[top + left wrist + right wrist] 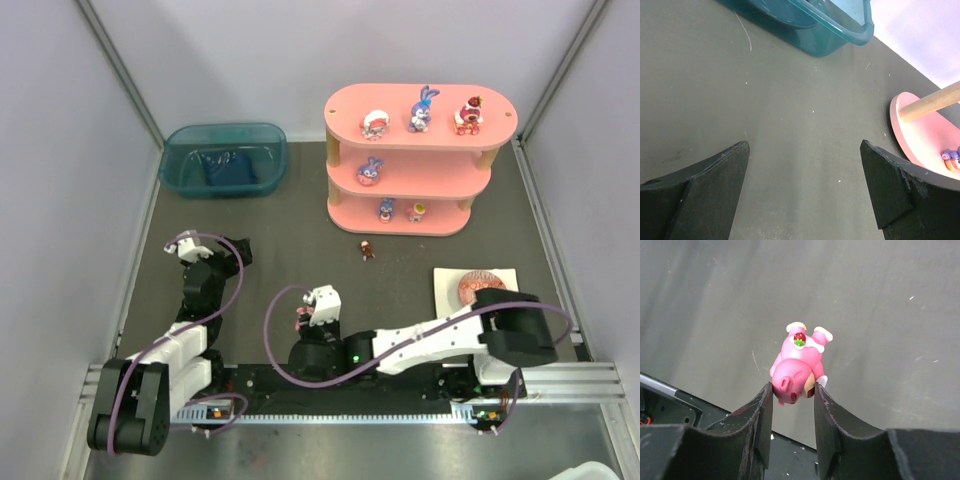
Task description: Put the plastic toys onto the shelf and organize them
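My right gripper (792,390) is shut on the head of a pink figurine (799,365) with a strawberry on its belly, which hangs upside down over the dark table. From above, this gripper (301,318) is near the table's front middle. The pink three-tier shelf (440,142) stands at the back right. A pale toy (376,123), a blue bunny (423,110) and a red toy (467,116) stand on its top board. One purple toy (371,170) is on the middle board and two small ones (386,208) on the bottom. Another tiny toy (367,249) lies in front of the shelf. My left gripper (805,145) is open and empty at the front left.
A teal translucent bin (223,158) sits at the back left, its corner (830,25) ahead of my left gripper. A red-orange patterned egg (477,287) rests on a white square (505,274) at the right. The shelf's bottom board (920,135) shows at the left wrist view's right edge.
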`<state>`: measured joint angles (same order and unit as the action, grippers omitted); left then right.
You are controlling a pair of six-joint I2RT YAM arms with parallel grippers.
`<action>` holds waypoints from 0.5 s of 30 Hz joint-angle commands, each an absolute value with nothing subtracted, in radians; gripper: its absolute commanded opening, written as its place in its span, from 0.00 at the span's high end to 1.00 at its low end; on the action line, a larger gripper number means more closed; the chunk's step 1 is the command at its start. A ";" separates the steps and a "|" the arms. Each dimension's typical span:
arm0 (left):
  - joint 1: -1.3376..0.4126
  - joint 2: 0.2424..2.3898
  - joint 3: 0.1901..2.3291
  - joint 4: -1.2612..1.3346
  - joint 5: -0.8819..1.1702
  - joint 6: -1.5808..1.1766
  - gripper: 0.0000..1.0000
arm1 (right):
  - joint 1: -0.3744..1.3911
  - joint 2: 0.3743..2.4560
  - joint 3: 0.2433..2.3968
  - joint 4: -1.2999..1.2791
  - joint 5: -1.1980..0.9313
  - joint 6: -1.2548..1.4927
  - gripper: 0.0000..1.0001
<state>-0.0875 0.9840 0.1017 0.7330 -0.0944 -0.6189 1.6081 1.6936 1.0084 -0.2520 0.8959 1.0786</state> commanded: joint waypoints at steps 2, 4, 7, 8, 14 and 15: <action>-0.086 0.974 0.110 0.781 -0.095 -0.617 0.02 | 1.608 1.517 0.967 -0.242 0.960 0.895 1.00; -0.084 0.974 0.110 0.781 -0.097 -0.617 0.02 | 1.580 1.444 0.924 -0.236 0.928 0.845 1.00; -0.084 0.973 0.109 0.779 -0.100 -0.615 0.02 | 1.537 1.323 0.845 -0.230 0.896 0.770 1.00; -0.084 0.971 0.109 0.778 -0.098 -0.617 0.02 | 1.504 1.290 0.822 -0.227 0.894 0.750 1.00; -0.084 0.974 0.110 0.779 -0.100 -0.617 0.02 | 1.323 0.899 0.649 -0.224 0.845 0.572 1.00; -0.084 0.974 0.110 0.779 -0.100 -0.617 0.02 | 1.280 0.855 0.629 -0.222 0.844 0.514 1.00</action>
<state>-0.0875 0.9840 0.1017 0.7330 -0.0948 -0.6189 1.3808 1.0611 0.6800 -0.2493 0.8577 0.7029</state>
